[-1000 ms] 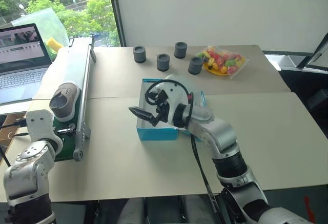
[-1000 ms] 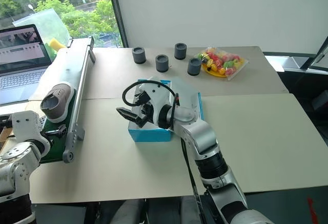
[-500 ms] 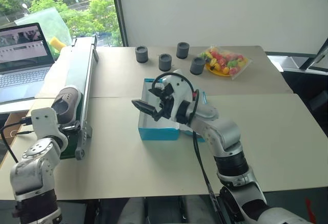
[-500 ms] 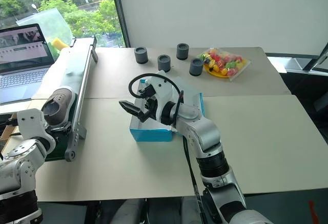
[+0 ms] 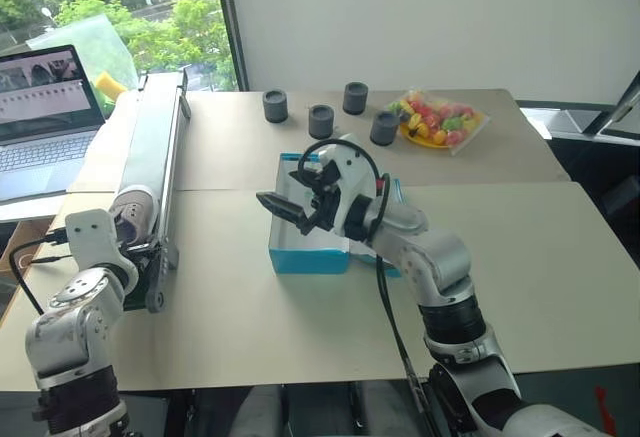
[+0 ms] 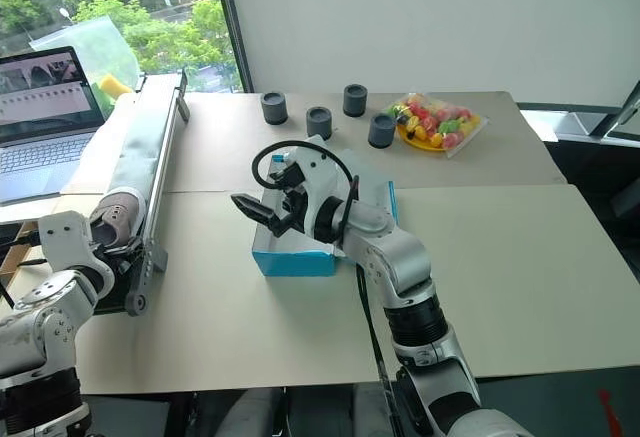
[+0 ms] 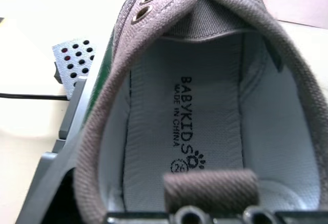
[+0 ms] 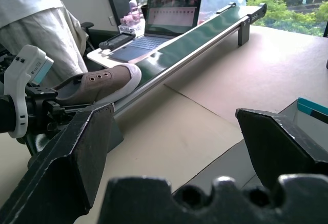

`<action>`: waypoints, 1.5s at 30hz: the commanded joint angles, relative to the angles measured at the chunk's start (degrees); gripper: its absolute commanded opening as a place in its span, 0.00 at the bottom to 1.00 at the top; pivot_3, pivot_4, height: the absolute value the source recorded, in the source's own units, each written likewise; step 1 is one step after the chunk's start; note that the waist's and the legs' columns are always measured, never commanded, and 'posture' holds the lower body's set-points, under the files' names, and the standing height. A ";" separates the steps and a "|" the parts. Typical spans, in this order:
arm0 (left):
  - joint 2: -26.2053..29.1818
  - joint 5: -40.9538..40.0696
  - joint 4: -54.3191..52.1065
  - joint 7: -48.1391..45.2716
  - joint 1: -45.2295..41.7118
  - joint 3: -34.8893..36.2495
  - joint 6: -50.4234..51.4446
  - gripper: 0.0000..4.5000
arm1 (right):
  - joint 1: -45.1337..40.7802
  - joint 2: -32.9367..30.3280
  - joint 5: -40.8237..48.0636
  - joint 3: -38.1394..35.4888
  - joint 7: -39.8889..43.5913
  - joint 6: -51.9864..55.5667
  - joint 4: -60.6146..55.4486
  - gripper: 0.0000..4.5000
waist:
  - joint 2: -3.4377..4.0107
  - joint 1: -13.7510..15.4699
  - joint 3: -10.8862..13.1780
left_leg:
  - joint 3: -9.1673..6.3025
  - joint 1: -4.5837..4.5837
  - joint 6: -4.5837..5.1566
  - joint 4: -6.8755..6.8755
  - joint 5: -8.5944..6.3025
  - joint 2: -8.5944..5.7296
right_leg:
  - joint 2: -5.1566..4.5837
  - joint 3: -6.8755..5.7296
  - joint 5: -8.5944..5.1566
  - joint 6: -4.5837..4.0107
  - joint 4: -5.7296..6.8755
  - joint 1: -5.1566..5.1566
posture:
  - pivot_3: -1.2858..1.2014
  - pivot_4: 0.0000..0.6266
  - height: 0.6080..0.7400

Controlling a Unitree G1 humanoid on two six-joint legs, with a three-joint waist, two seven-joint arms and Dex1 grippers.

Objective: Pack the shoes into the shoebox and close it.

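Observation:
A dark grey shoe (image 5: 133, 209) with a pale sole lies at the near end of the conveyor (image 5: 160, 147). My left gripper (image 5: 112, 235) is closing on its heel; the left wrist view looks straight into the shoe (image 7: 205, 106), with its heel tab against the gripper. The turquoise shoebox (image 5: 310, 255) stands open in the middle of the table, white inside. My right gripper (image 5: 285, 213) hangs open and empty over the box's left end, pointing towards the conveyor. Beyond the right gripper's left finger, the right wrist view shows the shoe (image 8: 97, 83) and the left gripper.
A laptop (image 5: 45, 107) sits beyond the conveyor at the far left. Several small dark grey cylinders (image 5: 321, 121) and a bag of coloured sweets (image 5: 435, 119) stand at the table's back. A person (image 8: 31, 24) stands by the laptop.
The shoe has come down to the conveyor's near end and its heel now sits in my left gripper, which is closing on it. The right arm has stayed put.

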 commanded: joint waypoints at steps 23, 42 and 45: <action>-19.35 -2.27 -20.14 8.51 -17.04 -19.22 -7.27 0.59 | -30.08 8.74 45.80 -41.20 -21.28 28.25 34.21 1.00 | -0.09 -0.51 0.08 | 0.46 -1.31 0.09 0.08 -0.03 0.02 | 0.02 0.03 0.16 0.06 0.10 -0.96 | 0.52 0.24 1.00; -18.30 -8.50 -22.82 1.17 -14.96 -22.42 -2.90 0.59 | -25.51 6.14 35.47 -31.40 -18.90 21.95 32.81 1.00 | -0.09 -0.50 0.09 | 0.49 -1.28 0.11 0.22 -0.01 -0.01 | 0.07 -0.03 0.18 0.12 0.08 -0.88 | 0.52 0.24 1.00; -15.67 -9.41 -23.89 0.35 -12.70 -19.53 -2.27 0.59 | -25.40 4.63 35.12 -31.59 -18.07 21.85 33.03 1.00 | -0.09 -0.49 0.08 | 0.50 -1.26 0.11 0.21 -0.01 -0.01 | 0.08 -0.03 0.18 0.11 0.09 -0.88 | 0.52 0.24 1.00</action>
